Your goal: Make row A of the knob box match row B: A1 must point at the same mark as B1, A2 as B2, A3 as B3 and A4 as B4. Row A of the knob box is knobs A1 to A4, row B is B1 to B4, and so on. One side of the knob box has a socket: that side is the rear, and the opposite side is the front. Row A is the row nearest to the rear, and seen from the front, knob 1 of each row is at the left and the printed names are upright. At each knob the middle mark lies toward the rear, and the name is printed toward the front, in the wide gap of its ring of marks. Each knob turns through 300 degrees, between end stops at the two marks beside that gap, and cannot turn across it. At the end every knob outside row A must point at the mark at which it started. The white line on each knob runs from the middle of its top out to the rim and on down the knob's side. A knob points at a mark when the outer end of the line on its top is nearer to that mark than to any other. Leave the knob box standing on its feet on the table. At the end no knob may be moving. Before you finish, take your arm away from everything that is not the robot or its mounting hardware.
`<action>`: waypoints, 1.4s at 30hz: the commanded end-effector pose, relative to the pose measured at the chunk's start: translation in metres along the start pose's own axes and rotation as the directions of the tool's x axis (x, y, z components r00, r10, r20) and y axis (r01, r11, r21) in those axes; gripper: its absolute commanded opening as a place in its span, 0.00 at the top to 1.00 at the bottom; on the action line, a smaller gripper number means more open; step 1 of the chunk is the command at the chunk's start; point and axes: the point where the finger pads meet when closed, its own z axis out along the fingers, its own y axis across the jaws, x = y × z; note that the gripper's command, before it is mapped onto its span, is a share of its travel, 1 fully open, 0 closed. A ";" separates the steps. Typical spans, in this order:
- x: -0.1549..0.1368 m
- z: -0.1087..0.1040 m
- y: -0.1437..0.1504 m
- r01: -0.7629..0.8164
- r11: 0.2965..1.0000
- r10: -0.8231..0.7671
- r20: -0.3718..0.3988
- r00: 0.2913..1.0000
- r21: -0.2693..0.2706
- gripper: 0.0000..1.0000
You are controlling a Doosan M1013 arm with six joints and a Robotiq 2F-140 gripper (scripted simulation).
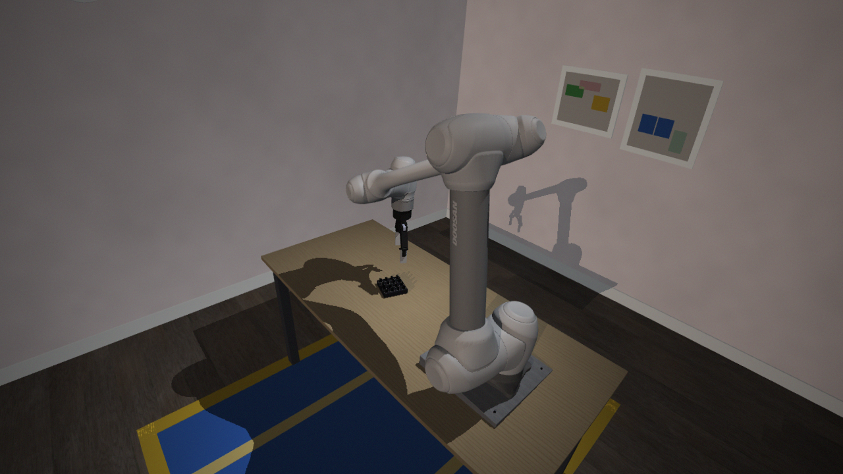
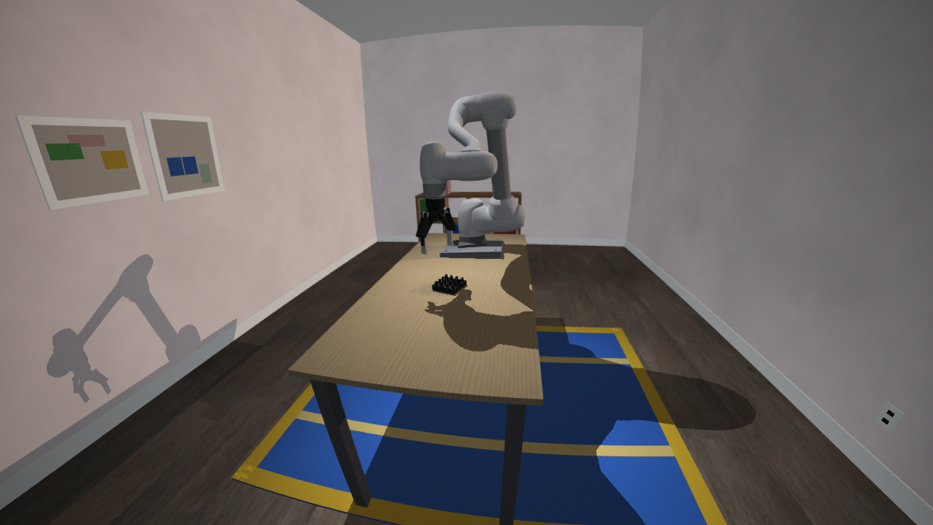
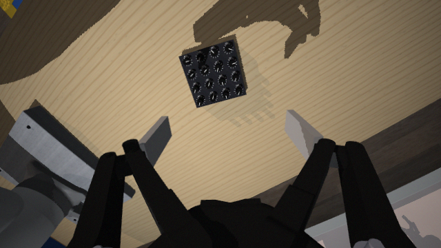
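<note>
The black knob box (image 3: 212, 73) stands flat on the wooden table, with several black knobs in rows, each with a white line. It also shows in the top view (image 1: 393, 286) and in the exterior view (image 2: 449, 284). My gripper (image 3: 227, 123) is open wide and empty. It hangs high above the table, well clear of the box, toward the table's edge and the arm's base. It shows in the top view (image 1: 402, 250) and the exterior view (image 2: 435, 243). The knob names and marks are too small to read.
The arm's grey base plate (image 1: 498, 392) is bolted at one end of the table. The arm's dark shadow (image 2: 485, 316) lies across the table beside the box. A blue and yellow rug (image 2: 496, 418) lies on the floor under the table.
</note>
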 end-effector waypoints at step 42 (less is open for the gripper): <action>0.000 -0.020 0.000 0.000 1.000 0.000 0.000 1.000 0.000 0.00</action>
